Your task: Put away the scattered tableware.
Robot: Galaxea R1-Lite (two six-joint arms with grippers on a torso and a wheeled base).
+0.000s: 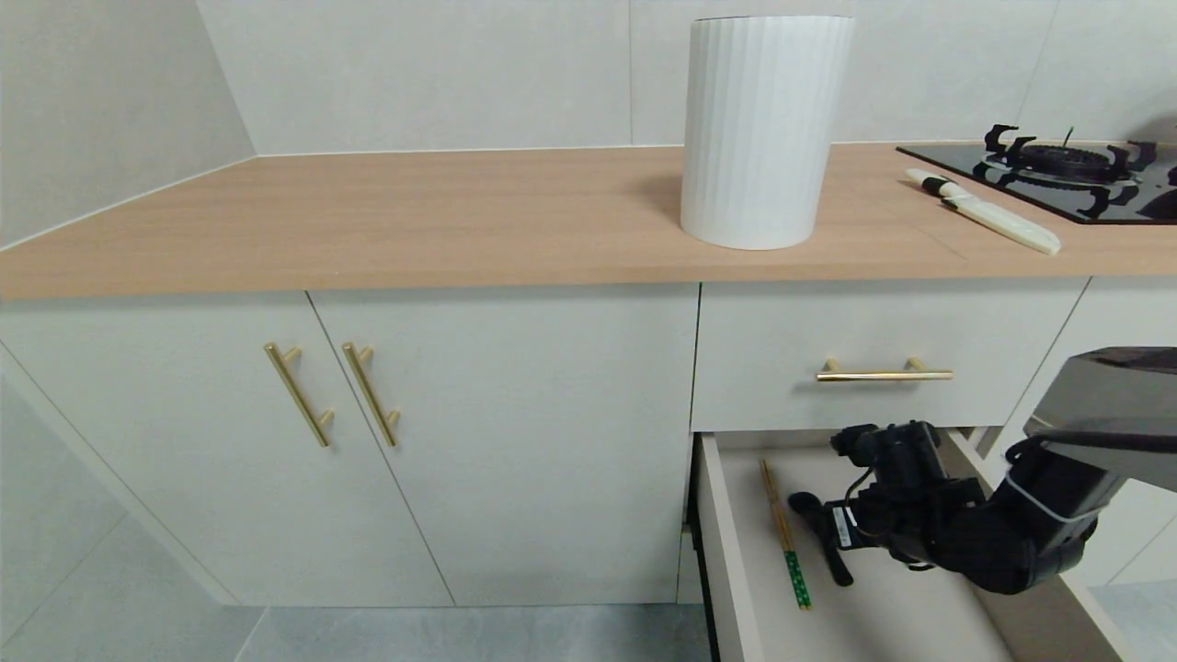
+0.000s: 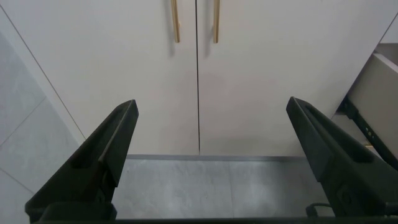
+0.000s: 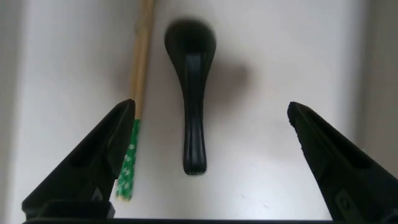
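The black spoon (image 3: 191, 106) lies flat on the floor of the open drawer (image 1: 726, 552), and the chopsticks (image 3: 138, 93) lie just beside it in the same drawer, apart from it. The right gripper (image 3: 210, 107) hangs over the drawer, right above the spoon, with its two fingers spread wide and nothing in them. So the spoon looks put away. The good way to finish this step is to lift the gripper straight up out of the drawer, so it does not bump the spoon, the chopsticks or the drawer's walls. A knife (image 1: 984, 211) lies on the counter (image 1: 460, 211) above the drawer, and it is likely next. The left gripper (image 2: 211, 107) is off to the side of the drawer, facing the cupboard doors (image 2: 198, 74), wide open and empty too.
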